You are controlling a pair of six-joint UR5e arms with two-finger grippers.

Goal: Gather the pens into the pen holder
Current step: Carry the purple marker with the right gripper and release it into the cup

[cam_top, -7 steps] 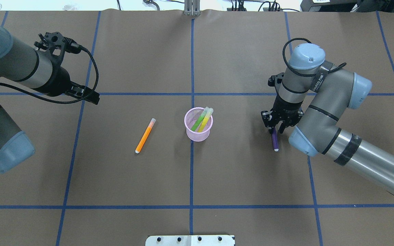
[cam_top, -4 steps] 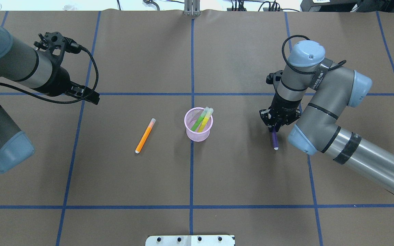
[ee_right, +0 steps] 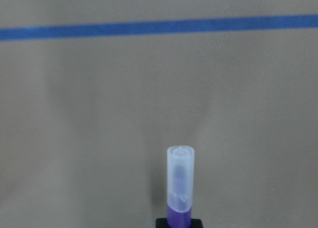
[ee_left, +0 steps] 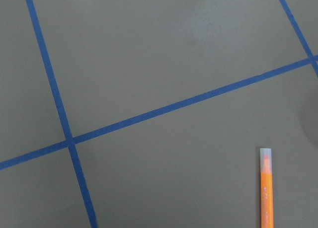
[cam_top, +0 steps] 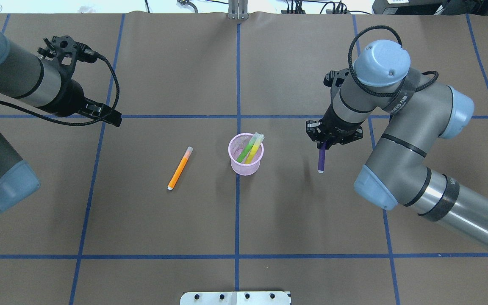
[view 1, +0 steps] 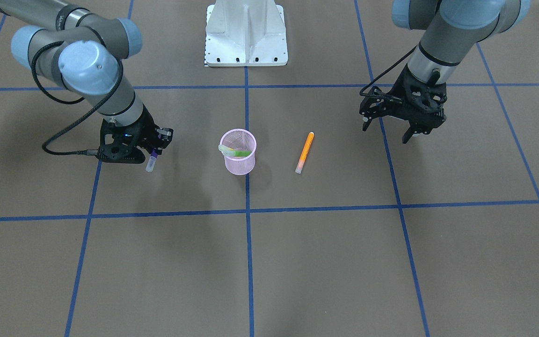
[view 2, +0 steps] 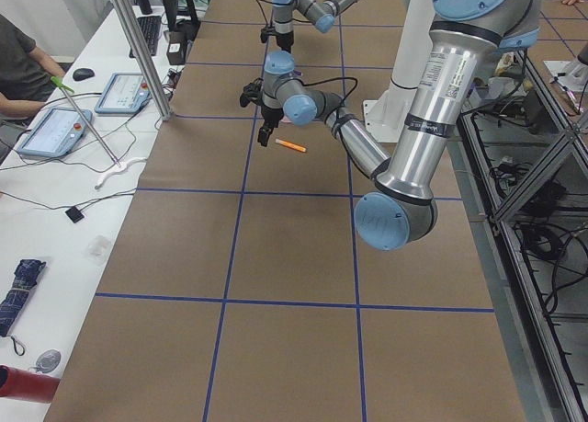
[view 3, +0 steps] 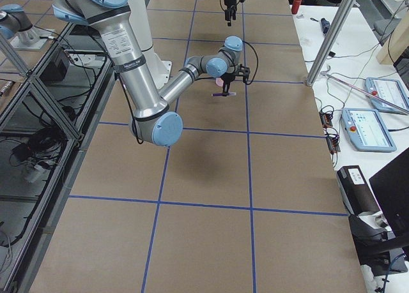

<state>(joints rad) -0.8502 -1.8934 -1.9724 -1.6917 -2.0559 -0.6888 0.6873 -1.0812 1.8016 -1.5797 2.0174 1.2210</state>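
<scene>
The pink mesh pen holder (cam_top: 244,169) (view 1: 239,164) stands upright at the table's middle. A green pen (cam_top: 244,153) and a yellow-green pen (cam_top: 255,151) lean inside it. My right gripper (cam_top: 324,143) (view 1: 151,150) is shut on the purple pen (cam_top: 321,160) (ee_right: 179,183) and holds it above the table, to the holder's right in the overhead view. The orange pen (cam_top: 179,168) (view 1: 304,152) (ee_left: 266,193) lies flat to the holder's left. My left gripper (cam_top: 109,116) (view 1: 388,131) is open and empty, above the table beyond the orange pen.
Blue tape lines (cam_top: 237,84) cross the brown table cover. The robot's white base plate (view 1: 246,32) sits at the robot's edge of the table. A side desk with tablets (view 3: 374,124) stands past the table's far edge.
My right gripper shut on the purple pen, lifted it off the table and carried it left toward the holder. The left arm shifted slightly.
</scene>
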